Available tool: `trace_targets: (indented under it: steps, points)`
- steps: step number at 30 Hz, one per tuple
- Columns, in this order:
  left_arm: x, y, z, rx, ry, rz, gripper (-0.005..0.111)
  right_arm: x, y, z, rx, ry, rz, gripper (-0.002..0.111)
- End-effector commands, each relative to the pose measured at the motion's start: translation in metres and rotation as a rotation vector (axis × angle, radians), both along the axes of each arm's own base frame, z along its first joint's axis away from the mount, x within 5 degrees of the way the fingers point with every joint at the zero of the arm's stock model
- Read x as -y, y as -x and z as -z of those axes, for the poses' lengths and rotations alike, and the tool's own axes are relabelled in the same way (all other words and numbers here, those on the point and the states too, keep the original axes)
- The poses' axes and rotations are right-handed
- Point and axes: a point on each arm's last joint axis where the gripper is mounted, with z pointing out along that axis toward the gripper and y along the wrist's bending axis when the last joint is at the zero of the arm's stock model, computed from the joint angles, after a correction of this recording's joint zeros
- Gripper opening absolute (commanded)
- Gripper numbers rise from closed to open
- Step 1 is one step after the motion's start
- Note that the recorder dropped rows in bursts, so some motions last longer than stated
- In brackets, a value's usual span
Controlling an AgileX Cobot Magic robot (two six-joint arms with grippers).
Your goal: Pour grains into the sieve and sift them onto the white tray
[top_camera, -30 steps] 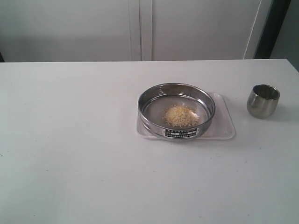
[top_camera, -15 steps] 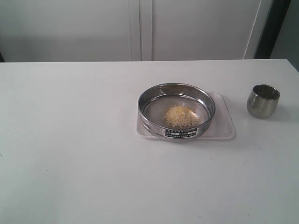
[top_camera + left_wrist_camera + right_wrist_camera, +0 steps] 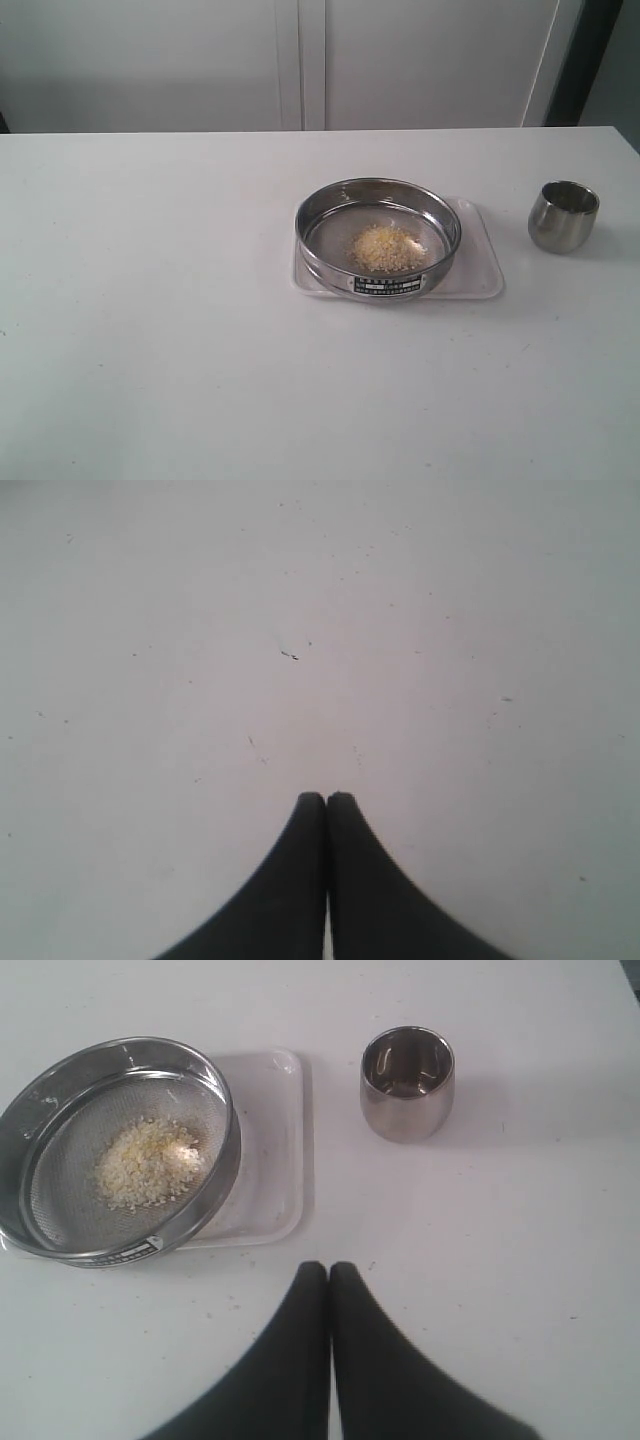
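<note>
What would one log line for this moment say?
grains: heaped in sieve | sieve: on white tray | steel cup: upright, apart | left claw: shut | right claw: shut

Pale yellow grains (image 3: 387, 248) are seen in the silver steel sieve (image 3: 325, 236) — its label (image 3: 388, 286) black-and-white — over the white tray (image 3: 478, 272); the cup (image 3: 562, 218) is silver-grey.

I can pass freely over the left of the table (image 3: 150, 300). The sieve (image 3: 322, 238), white tray (image 3: 482, 272) and steel cup (image 3: 562, 222) block the right.

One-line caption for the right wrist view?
Shut right gripper over the table; grains heaped in the sieve on the white tray, steel cup apart.
</note>
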Motion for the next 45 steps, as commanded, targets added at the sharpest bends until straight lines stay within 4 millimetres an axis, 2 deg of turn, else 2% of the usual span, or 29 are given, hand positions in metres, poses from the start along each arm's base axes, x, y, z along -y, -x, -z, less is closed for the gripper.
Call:
trace_targets:
  steps: [1,11,21,45]
  points:
    - [0.0,-0.001,0.001,0.017,-0.01,0.002,0.0,0.001,0.0,-0.001,0.011,0.007,0.004,0.0]
    - [-0.001,-0.001,0.0,0.024,-0.021,0.001,0.0,0.001,0.0,-0.001,0.011,0.007,0.004,0.0]
    - [-0.003,-0.008,-0.02,0.265,-0.026,-0.02,0.0,0.001,0.0,-0.001,0.011,0.005,0.004,0.0]
    - [-0.003,-0.009,-0.029,0.362,-0.012,-0.03,0.0,0.001,0.0,-0.001,0.011,0.005,0.004,0.0]
